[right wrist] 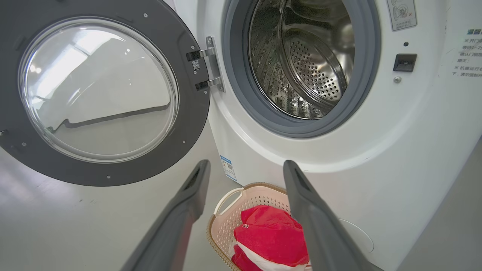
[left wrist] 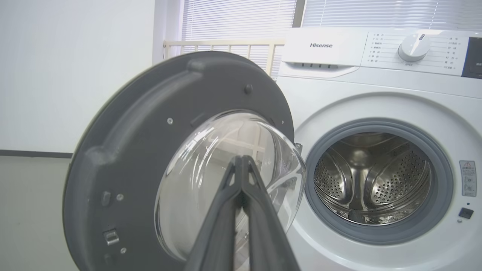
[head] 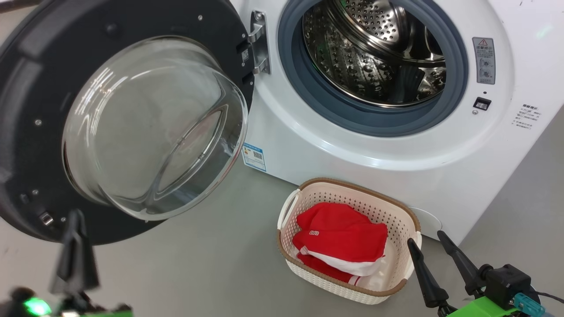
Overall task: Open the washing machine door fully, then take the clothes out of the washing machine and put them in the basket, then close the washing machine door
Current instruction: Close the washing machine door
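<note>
The washing machine (head: pixel 440 145) stands white with its steel drum (head: pixel 374 48) bare of cloth. Its washing machine door (head: pixel 132 119) hangs swung wide to the left, glass bowl bulging toward me; the same door (left wrist: pixel 180 169) (right wrist: pixel 98 90) appears in both wrist views. The red clothes (head: pixel 339 237) with white trim lie in the cream basket (head: pixel 396 211) on the floor before the machine, also seen as clothes (right wrist: pixel 271 237) in the basket (right wrist: pixel 226 222). My left gripper (head: pixel 76 218) (left wrist: pixel 241 160) is shut on nothing, near the door's lower rim. My right gripper (head: pixel 426 240) (right wrist: pixel 244 165) is open beside the basket's right side.
Grey floor (head: pixel 198 259) spreads left of the basket and under the open door. A white wall (left wrist: pixel 75 75) and a pale wooden rail (left wrist: pixel 226 47) stand behind the door. The machine's dial (left wrist: pixel 413 47) sits on its top panel.
</note>
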{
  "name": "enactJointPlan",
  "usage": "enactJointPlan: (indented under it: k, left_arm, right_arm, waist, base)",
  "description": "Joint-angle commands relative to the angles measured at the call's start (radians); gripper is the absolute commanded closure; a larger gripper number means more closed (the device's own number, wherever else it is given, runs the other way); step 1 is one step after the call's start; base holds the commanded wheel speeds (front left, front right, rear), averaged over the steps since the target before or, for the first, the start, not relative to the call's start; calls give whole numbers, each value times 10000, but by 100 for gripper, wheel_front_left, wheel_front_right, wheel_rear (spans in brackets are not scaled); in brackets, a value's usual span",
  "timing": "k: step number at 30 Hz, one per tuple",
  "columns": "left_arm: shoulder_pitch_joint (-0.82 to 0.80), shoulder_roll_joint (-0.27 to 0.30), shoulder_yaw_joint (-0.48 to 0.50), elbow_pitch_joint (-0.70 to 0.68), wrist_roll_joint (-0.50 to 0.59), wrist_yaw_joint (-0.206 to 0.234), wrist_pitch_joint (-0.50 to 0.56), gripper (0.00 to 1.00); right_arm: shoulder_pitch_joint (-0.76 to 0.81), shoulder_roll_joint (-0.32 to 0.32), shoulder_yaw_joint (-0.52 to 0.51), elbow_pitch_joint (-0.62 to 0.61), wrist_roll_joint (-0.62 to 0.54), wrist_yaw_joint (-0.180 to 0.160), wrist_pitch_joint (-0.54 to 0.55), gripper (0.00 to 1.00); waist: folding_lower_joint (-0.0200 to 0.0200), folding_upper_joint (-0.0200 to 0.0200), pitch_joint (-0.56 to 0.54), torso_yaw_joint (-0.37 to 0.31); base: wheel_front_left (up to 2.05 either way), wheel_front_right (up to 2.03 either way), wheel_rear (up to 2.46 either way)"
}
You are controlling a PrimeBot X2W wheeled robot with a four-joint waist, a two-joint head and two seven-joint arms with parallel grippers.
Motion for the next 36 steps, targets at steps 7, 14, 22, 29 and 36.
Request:
enactJointPlan:
  k: [7, 14, 22, 29, 36]
  left_arm:
    - [-2340, 1116, 1502, -829, 149, -690, -49, 100]
    - [-4632, 2517, 2136, 432, -729, -919, -49, 100]
    - [-7064, 4043, 2491, 3256, -2986, -963, 285, 100]
    - [-8521, 4910, 2530, 5713, -5462, -966, 1920, 100]
    - [-9527, 5656, 2545, 7908, -7583, -967, 5049, 100]
  right_arm:
    - [-203, -71, 96, -323, 39, 65, -63, 0]
    - [-161, -115, -17, -438, 7, 65, -63, 0]
    - [-340, -284, -7, -535, -39, 65, -63, 0]
    - [-529, -416, 8, -573, -50, 65, -63, 0]
    - [-642, -570, -25, -630, -63, 65, -63, 0]
  waist:
    - [0, 0, 214, 48]
    - [0, 0, 494, 76]
    - [0, 0, 1042, -55]
    - [0, 0, 1419, -102]
    - [0, 0, 1760, -88]
  base:
    - [0, 0, 0]
    - [0, 0, 0]
    - [0, 0, 0]
    - [0, 0, 0]
    - [0, 0, 0]
